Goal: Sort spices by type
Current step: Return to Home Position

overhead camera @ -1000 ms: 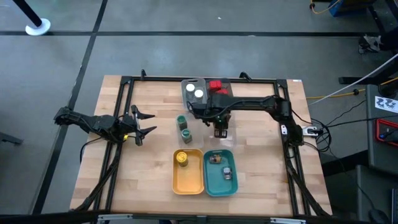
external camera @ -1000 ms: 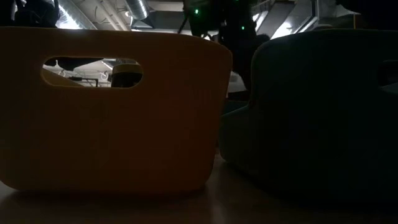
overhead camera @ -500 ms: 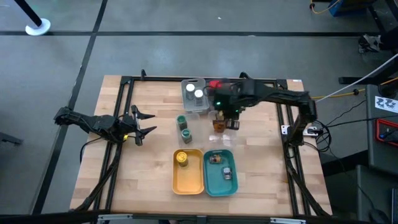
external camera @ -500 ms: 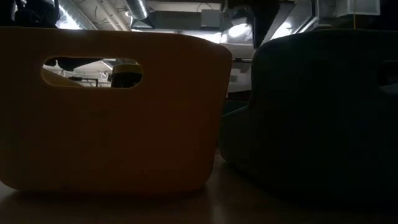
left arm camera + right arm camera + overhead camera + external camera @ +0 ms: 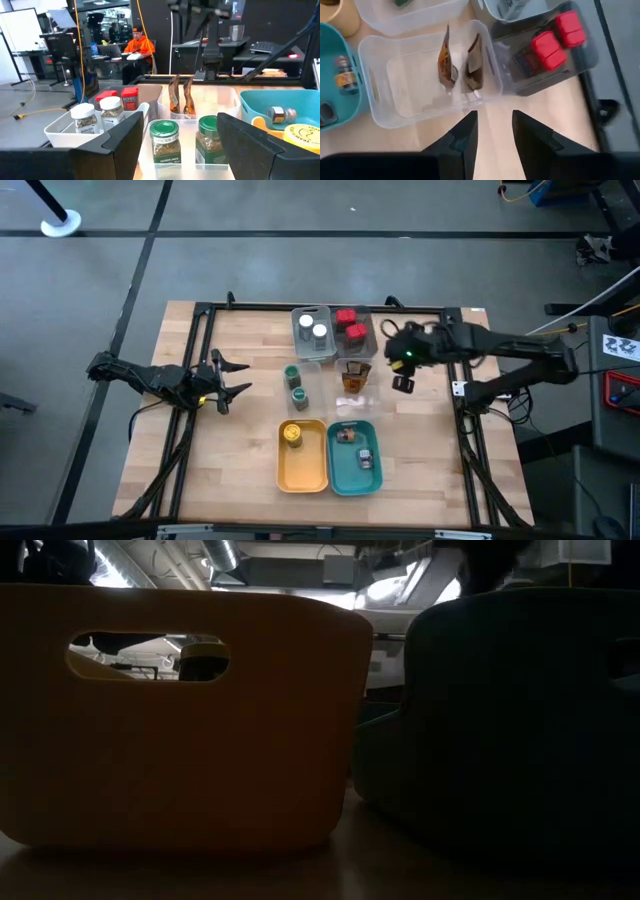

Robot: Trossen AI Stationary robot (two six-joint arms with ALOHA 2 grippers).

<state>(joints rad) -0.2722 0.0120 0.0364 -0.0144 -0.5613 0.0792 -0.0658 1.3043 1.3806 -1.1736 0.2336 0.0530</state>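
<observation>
Right end effector (image 5: 494, 116) hung above the table (image 5: 240, 450) on its right side, just beside the right clear bin (image 5: 370, 85). Its fingers (image 5: 465, 135) were parted by a moderate gap, with nothing between them. Left end effector (image 5: 238, 377) hovered at the table's left side, well apart from the bins, fingers partly open and empty, pointing at the bins. Two orange packs (image 5: 445, 62) stood on edge side by side in the right clear bin. Two green-lidded jars (image 5: 165, 142) stood upright in the left clear bin (image 5: 296, 406), just beside it. At the far edge, two white-lidded jars (image 5: 313, 327) sat in a grey tray (image 5: 300, 345). Two red tins (image 5: 547, 50) sat in the smoky tray (image 5: 520, 65) next to it. Near the front edge was the yellow bin (image 5: 305, 470) with one yellow jar (image 5: 292, 434) at its far end. The teal bin (image 5: 345, 475) sat just beside it, on the right arm's side. That one held a brown bottle (image 5: 277, 114) lying on its side and a second greyer bottle (image 5: 364, 458); couldn't tell how the second lay. From table level, the walls of the yellow and teal bins filled the scene, and the yellow jar's top showed through the yellow bin's handle slot. A person in an orange top (image 5: 139, 42) sat at a desk far behind the table.
</observation>
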